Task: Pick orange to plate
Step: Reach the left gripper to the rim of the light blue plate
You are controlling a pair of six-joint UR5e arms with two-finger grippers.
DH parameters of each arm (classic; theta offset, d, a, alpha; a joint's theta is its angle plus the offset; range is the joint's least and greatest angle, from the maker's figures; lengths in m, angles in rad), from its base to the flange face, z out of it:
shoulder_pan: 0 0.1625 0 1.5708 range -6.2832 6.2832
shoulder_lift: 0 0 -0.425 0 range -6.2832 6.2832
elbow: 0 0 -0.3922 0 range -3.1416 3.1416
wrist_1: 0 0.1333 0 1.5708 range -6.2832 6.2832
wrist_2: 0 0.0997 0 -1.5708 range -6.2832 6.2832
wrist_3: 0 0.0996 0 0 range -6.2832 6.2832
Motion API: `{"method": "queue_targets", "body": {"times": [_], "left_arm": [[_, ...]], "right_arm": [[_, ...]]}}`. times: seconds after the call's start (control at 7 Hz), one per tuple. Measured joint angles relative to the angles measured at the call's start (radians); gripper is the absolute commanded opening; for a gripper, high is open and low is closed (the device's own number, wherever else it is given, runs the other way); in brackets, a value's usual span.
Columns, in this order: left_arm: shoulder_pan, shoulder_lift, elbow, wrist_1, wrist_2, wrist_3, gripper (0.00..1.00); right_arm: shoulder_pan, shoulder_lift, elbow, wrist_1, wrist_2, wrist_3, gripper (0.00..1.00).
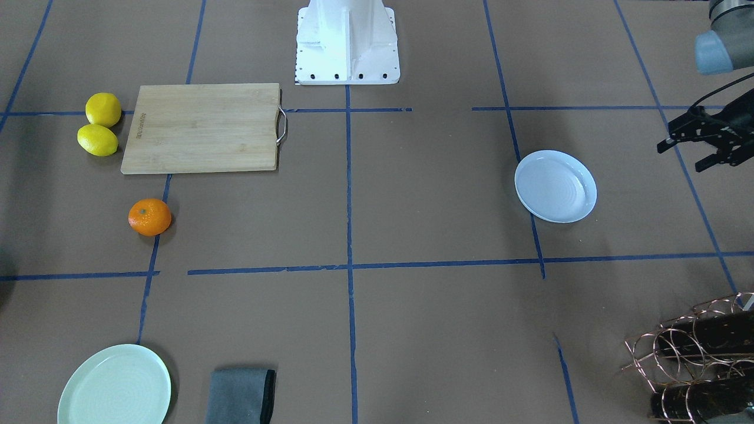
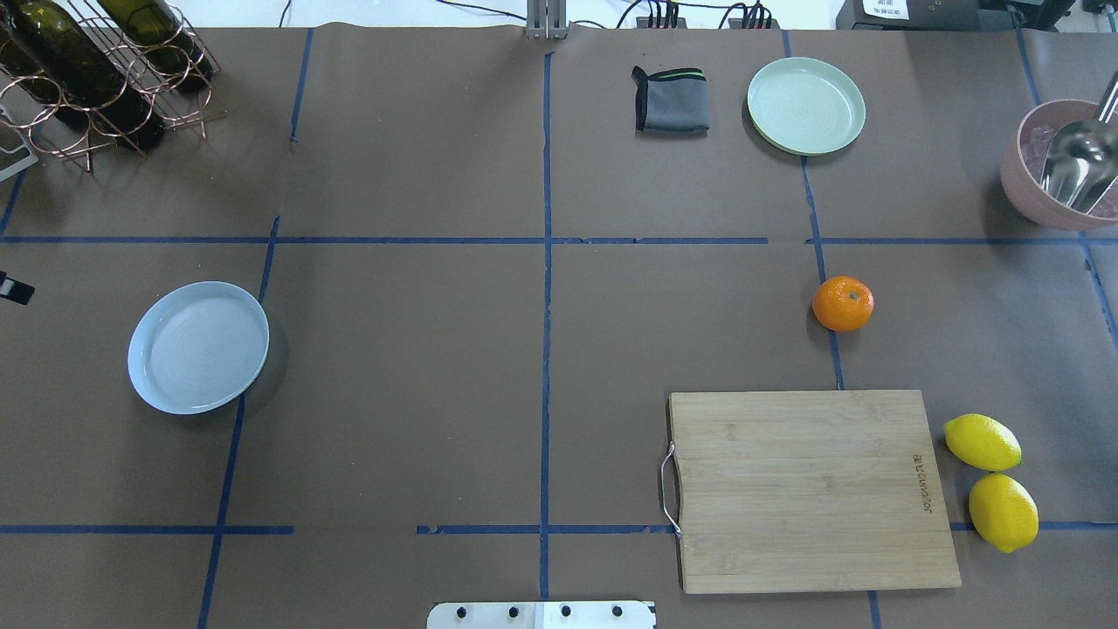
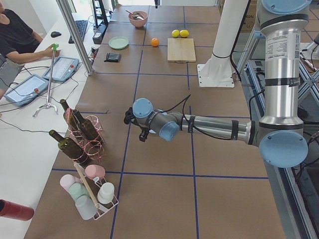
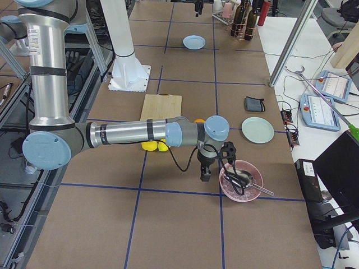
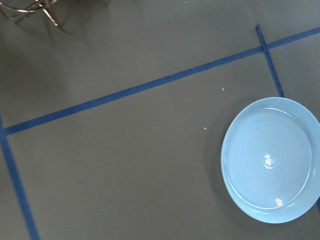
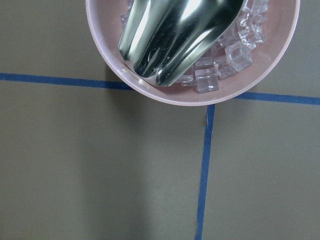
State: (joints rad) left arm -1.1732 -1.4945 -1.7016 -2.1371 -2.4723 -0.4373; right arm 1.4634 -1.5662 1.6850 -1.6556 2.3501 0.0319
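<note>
The orange (image 1: 149,217) looks light and a bit soft, so you pinch its round middle gently. Your left gripper (image 1: 682,156) is wide; the right gripper (image 4: 205,174) is, too.

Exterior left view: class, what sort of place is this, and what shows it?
Probably a robotics lab set up for recording trials: a robot arm reaches over a table gridded with blue tape, and a person sits beside handheld control tablets.

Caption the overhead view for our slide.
Small orange fruit sits untouched, across the table from the empty pale bluish-white round plate.
</note>
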Motion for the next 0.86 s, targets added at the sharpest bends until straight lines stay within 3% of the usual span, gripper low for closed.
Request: {"method": "queue_targets", "body": {"times": [0.29,0.86], "left_arm": [[0.160,-0.001,0.029,-0.130,0.152,-0.232,0.97],[0.313,-0.054,0.082,-0.141,0.318,-0.290,0.87]], "right_arm": [[0.000,0.000,-0.001,0.000,0.000,0.000,1.00],[0.000,0.000,0.001,0.000,0.001,0.000,1.00]]}}
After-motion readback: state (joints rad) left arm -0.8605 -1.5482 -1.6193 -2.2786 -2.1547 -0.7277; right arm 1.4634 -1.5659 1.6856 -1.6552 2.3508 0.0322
